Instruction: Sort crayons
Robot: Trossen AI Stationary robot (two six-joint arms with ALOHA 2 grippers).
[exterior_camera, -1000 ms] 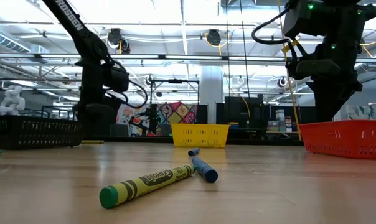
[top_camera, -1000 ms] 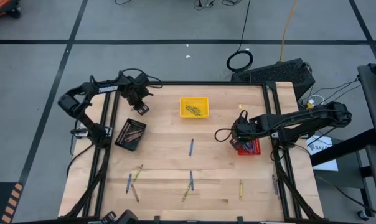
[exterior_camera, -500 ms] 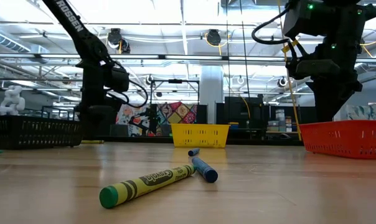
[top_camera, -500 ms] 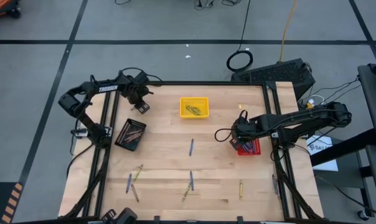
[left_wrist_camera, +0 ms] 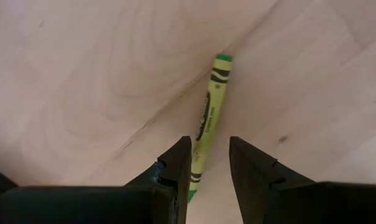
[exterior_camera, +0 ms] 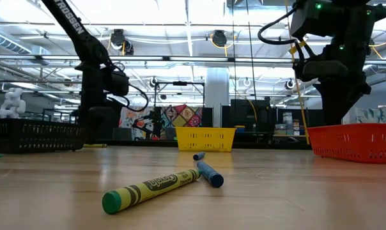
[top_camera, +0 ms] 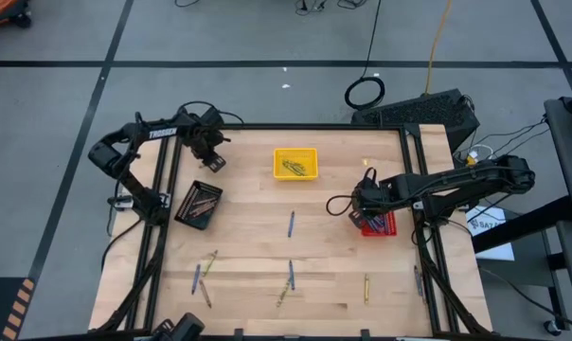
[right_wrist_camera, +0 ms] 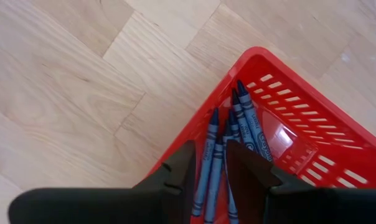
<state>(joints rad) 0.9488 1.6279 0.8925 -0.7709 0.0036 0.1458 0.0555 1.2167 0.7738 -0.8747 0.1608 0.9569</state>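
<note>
From above, the wooden table [top_camera: 324, 237] carries a yellow tray [top_camera: 295, 163] near its far edge, a black tray [top_camera: 199, 204] by its left edge and a red tray [top_camera: 381, 224] by its right edge. The left gripper [top_camera: 215, 161] hangs over the far left corner; the right gripper [top_camera: 365, 210] hangs over the red tray. Loose crayons [top_camera: 291, 224] lie scattered across the middle and near edge.

At table height, a yellow-green crayon [exterior_camera: 151, 189] lies touching a blue crayon [exterior_camera: 209, 172].

The left wrist view shows its fingers [left_wrist_camera: 175, 165] parted and empty, astride a yellow-green crayon [left_wrist_camera: 210, 118] flat on the wood.

The right wrist view shows its fingers [right_wrist_camera: 178, 171] slightly apart, holding nothing, above blue crayons [right_wrist_camera: 238, 124] in the red tray.
</note>
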